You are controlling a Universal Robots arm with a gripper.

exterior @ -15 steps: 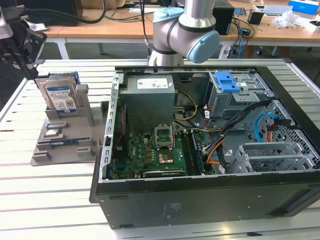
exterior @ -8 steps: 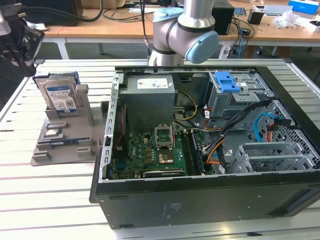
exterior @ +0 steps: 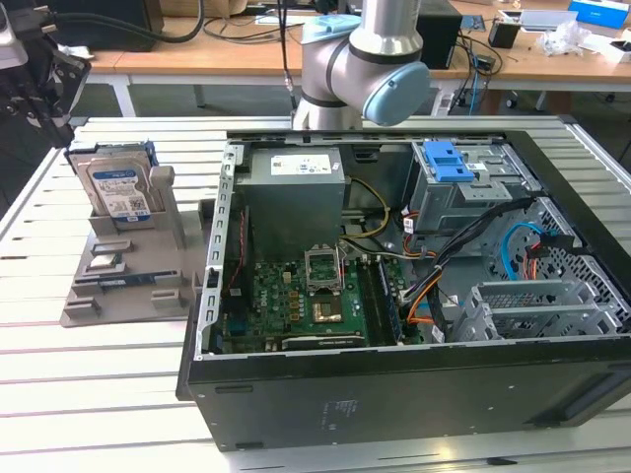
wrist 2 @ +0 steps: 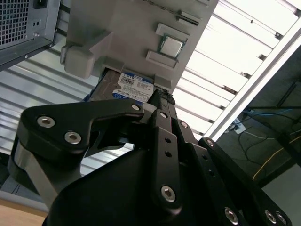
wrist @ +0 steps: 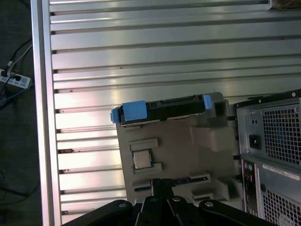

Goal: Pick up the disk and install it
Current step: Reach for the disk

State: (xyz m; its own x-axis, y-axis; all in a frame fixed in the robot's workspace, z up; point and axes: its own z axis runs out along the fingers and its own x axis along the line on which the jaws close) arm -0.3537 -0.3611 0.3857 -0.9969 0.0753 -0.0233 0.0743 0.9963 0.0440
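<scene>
Hidden or cut off, noted first: the disk (exterior: 118, 187) stands upright in a slot of the grey holder (exterior: 128, 291), so its lower edge is sunk out of sight. In the first wrist view the disk (wrist: 174, 107) shows edge-on and we cannot see its label. In the second wrist view the black linkage (wrist 2: 94, 122) covers part of the disk (wrist 2: 134, 87). The arm (exterior: 365, 59) is cut off at the top of the exterior view, and the computer case (exterior: 394, 384) at that view's right edge.

Count, as we find it:
- Disk, one: silver, white-and-blue label, blue-tabbed frame. It sits in the holder at the exterior view's left, beside the case and outside it.
- Blue tabs (wrist: 134, 112), two, on the frame's top edge.
- Holder, one, on the slatted bench (exterior: 99, 394).
- Square chip (wrist: 142, 160), one, lying on the holder.
- Computer case, one, side open.
- Blue latch (exterior: 446, 161), one, atop the drive cage (exterior: 463, 202).
- Tool (wrist: 162, 182), one: fingertips clenched together on nothing, over the holder.
</scene>
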